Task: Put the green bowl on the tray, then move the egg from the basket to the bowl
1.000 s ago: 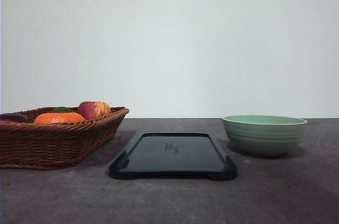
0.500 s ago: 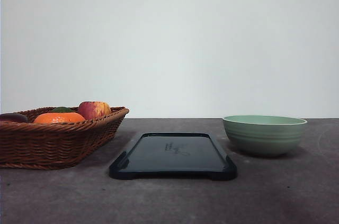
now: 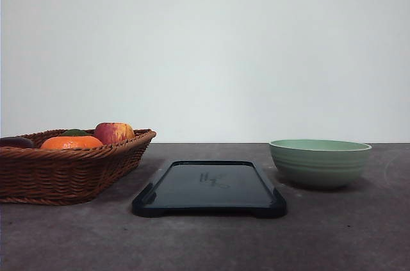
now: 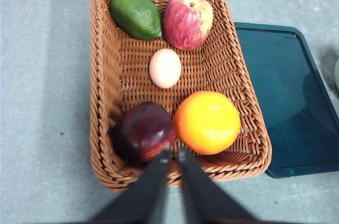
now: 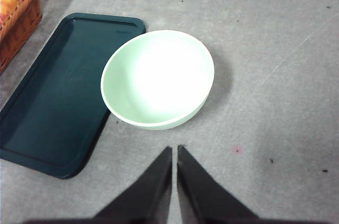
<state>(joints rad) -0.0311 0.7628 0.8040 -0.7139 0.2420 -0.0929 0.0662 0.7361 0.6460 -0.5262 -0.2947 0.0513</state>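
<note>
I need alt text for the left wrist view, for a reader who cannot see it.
A wicker basket on a grey table holds an egg in its middle, with an avocado, apple, orange and dark red fruit around it. A dark tray lies beside the basket.

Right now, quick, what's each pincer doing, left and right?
Left pincer: closed, holding nothing, above the basket.
Right pincer: closed, holding nothing, near the green bowl.

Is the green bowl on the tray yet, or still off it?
Off it. The green bowl stands upright and empty on the table beside the tray, which is bare.
</note>
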